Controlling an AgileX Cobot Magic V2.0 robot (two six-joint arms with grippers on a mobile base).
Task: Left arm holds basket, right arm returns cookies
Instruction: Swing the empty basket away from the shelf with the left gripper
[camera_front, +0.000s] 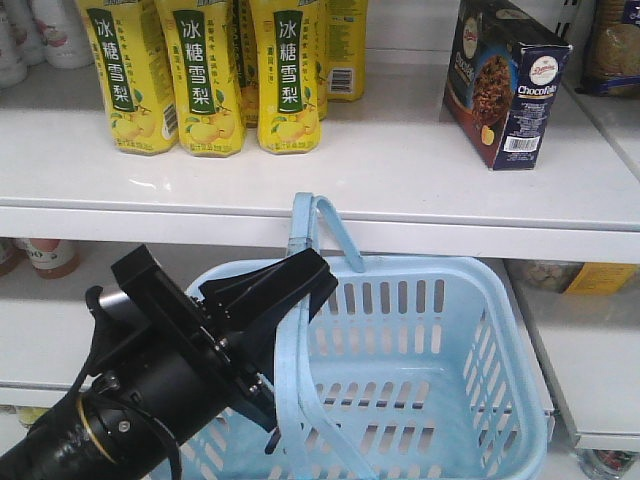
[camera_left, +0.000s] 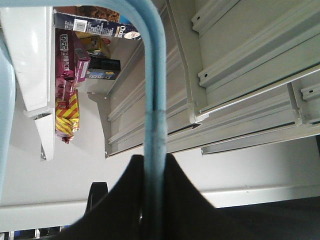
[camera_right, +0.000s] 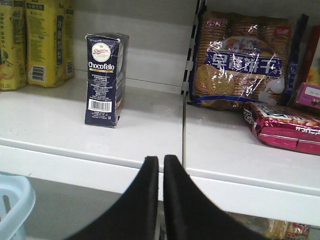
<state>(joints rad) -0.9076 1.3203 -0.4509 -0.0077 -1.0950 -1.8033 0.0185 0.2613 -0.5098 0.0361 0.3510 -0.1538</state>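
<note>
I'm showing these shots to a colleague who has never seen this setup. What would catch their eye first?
Probably the light blue basket hanging empty below the white shelf, its handle clamped in the left gripper. Next, the navy ChocoFello cookie box standing upright on that shelf, right of the yellow drink bottles. In the right wrist view, the right gripper is shut and holds nothing, its fingers short of the shelf edge.

Right gripper (camera_right: 160, 172) low in view, black fingers (camera_right: 145, 200) nearly together, holding nothing. Up and left of it, apart, cookies (camera_right: 105, 79) upright on white shelf (camera_right: 90, 125), barcode facing out. Farther left, yellow bottles (camera_right: 35, 42). Up and right, past shelf seam, biscuit bag (camera_right: 237, 62) standing, red packet (camera_right: 285, 127) lying flat before it. Basket (camera_right: 14, 202) corner at lower left, below shelf edge.
</note>
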